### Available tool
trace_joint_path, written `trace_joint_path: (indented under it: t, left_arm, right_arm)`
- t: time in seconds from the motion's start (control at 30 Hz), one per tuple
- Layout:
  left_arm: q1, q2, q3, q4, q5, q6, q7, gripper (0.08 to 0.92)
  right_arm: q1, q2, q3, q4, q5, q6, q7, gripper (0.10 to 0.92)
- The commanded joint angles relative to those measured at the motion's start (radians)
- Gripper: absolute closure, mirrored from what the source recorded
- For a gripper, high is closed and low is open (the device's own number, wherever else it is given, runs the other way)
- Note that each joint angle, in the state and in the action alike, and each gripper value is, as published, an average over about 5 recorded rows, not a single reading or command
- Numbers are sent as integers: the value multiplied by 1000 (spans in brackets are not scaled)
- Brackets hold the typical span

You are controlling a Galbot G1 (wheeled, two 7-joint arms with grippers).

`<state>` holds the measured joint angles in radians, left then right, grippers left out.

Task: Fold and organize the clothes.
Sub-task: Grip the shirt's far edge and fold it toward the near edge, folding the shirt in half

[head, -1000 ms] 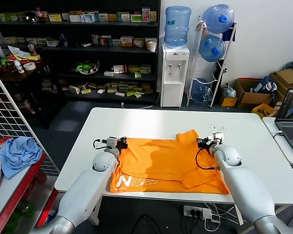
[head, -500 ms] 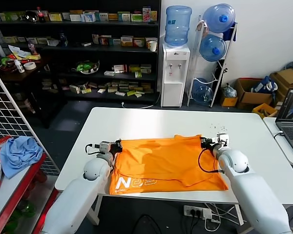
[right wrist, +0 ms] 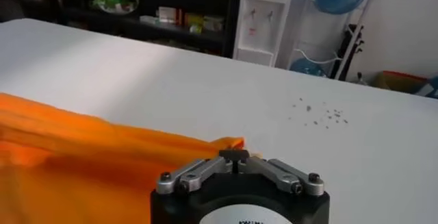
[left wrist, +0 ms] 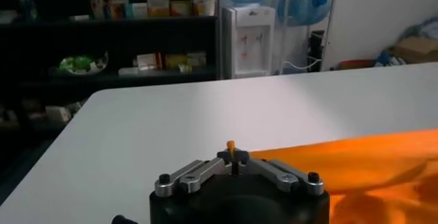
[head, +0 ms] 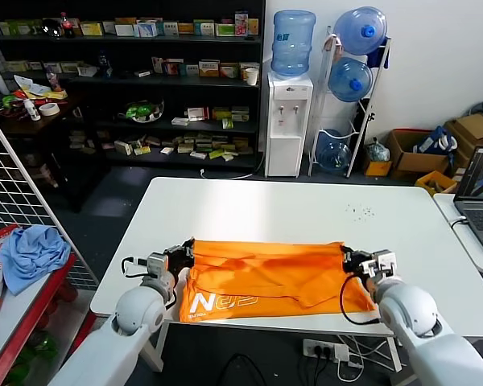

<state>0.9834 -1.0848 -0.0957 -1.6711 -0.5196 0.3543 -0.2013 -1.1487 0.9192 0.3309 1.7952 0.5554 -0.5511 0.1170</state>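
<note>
The orange T-shirt (head: 266, 275) lies folded over on the white table (head: 266, 209), a wide band with white lettering (head: 213, 302) at its near left. My left gripper (head: 179, 253) is shut on the shirt's far left corner, which shows as an orange tip between its fingers in the left wrist view (left wrist: 231, 146). My right gripper (head: 348, 259) is shut on the far right corner, orange cloth at its fingertips in the right wrist view (right wrist: 229, 143). Both hold the folded edge stretched between them, low over the table.
A laptop (head: 480, 193) sits on a side table at the right. A light blue cloth (head: 30, 251) lies on a red rack at the left beside a wire grid. Shelves, a water dispenser (head: 288, 121) and boxes stand beyond the table. Small specks (head: 359, 211) lie on the far right of the table.
Both grippers have drawn toward the table's near edge, pulling the shirt's far edge over itself. The shirt is now a narrower band and the raised sleeve at the far right has flattened.
</note>
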Motion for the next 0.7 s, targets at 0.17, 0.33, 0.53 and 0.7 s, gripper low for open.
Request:
trace_joint_path:
  t: [0.17,0.33,0.53,0.7]
  left_arm:
    - [290,22,-23,-198,61,-23,-8,904]
    - [312,9,-34,-194,103,-52,1,904]
    - [307,-2,-48,-199,137,-88,7,829]
    - [306,-7,-55,-194,130,-87,1,683]
  right_arm:
    - [-266,-21,46,163,-70,-2,28,901]
    - [-273,-15,40,155,-86,-3,26,901]
    - [-267,-12,34,160,-90,-4,29,800]
    - [-266,-15,35,171,-75,-9,34,645]
